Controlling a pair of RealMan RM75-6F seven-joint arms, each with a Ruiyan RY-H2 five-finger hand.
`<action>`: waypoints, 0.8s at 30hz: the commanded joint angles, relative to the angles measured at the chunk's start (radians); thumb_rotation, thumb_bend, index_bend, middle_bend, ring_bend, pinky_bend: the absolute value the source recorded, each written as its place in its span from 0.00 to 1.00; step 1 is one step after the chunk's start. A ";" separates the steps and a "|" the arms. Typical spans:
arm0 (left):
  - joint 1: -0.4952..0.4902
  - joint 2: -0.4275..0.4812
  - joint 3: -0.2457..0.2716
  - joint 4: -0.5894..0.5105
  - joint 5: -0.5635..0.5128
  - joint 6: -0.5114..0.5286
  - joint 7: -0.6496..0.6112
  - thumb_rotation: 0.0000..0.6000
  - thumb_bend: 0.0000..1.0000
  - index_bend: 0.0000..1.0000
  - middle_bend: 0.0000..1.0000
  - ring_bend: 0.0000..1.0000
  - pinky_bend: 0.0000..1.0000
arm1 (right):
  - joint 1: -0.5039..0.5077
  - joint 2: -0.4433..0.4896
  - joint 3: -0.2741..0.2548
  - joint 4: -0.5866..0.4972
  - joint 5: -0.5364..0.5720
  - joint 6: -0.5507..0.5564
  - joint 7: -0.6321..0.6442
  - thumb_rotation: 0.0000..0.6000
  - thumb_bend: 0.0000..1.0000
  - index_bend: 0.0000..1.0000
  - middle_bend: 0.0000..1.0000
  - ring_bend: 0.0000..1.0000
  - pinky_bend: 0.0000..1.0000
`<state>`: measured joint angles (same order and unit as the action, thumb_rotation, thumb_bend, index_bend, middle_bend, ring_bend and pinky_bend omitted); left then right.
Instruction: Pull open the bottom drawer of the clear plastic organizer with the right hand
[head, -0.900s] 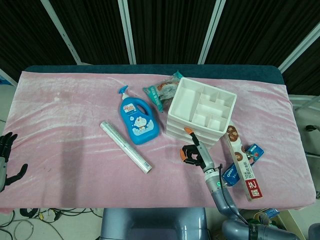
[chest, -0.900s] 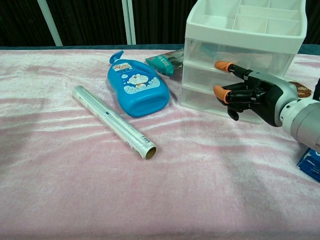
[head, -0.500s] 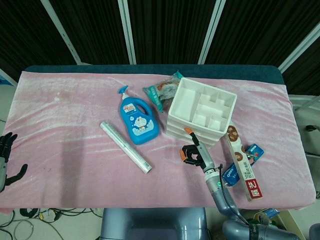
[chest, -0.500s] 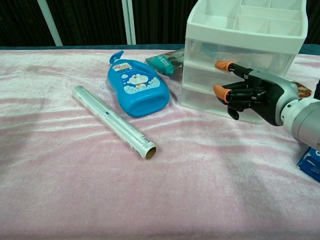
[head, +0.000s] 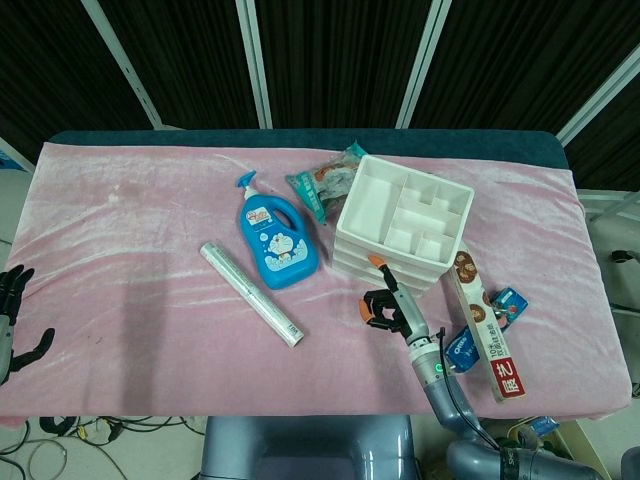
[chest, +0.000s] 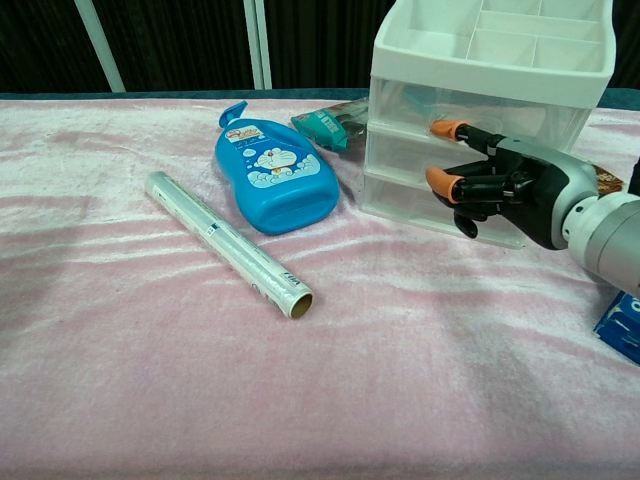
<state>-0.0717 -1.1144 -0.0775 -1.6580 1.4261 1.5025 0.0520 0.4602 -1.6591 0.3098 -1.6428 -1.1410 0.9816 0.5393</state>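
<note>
While the right hand (chest: 497, 183) sits w/ fingers curled in front of the organizer (chest: 480, 100), nothing shows inside its grip; one orange fingertip (chest: 441, 128) points out at the middle drawer front, another sits lower by the bottom drawer (chest: 405, 205). Can't tell from either view if the fingers actually touch the plastic. Bottom drawer looks flush w/ the ones above, i.e. not pulled out.

Nearest the robot in the head view: right hand (head: 392, 305) and forearm rising from the near table edge, just in front of the organizer (head: 402, 223). Left hand (head: 10, 308) is at the far left edge, off the cloth (head: 150, 300), fingers spread, holding nothing.

Near right: a long snack box (head: 484, 322) lies on the cloth, w/ blue packets (head: 462, 350) beside it, partly hidden by the arm. Chest view catches only a blue corner of one packet at its right edge.

Mid table: foil roll (chest: 228, 244) lies diagonal, left of center, apart from the rest. Just behind it, a blue bottle (chest: 275, 179) lies flat, cartoon label up, pump toward the far side.

Organizer stands right of the bottle, near but not touching; white divided tray on top, clear drawers stacked below.

Further back, a snack bag (head: 324, 184) lies between bottle and organizer, its edge right at the organizer's far left corner. Dark table edge (head: 300, 138) runs behind the cloth.
</note>
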 joint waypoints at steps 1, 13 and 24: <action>0.000 0.000 0.000 0.000 -0.001 0.000 0.000 1.00 0.32 0.06 0.04 0.03 0.11 | 0.003 0.002 0.001 0.000 0.004 -0.007 0.002 1.00 0.45 0.00 0.77 0.88 0.77; 0.000 0.001 0.000 -0.001 -0.001 -0.001 -0.001 1.00 0.32 0.06 0.04 0.03 0.11 | 0.011 0.005 0.000 0.000 0.003 -0.023 0.013 1.00 0.45 0.00 0.77 0.88 0.77; 0.001 0.001 0.000 -0.001 0.000 -0.001 0.000 1.00 0.32 0.06 0.04 0.03 0.11 | 0.013 0.009 -0.005 -0.008 -0.007 -0.028 0.020 1.00 0.45 0.00 0.77 0.88 0.77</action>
<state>-0.0710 -1.1130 -0.0772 -1.6587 1.4258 1.5016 0.0515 0.4735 -1.6499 0.3048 -1.6516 -1.1478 0.9536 0.5593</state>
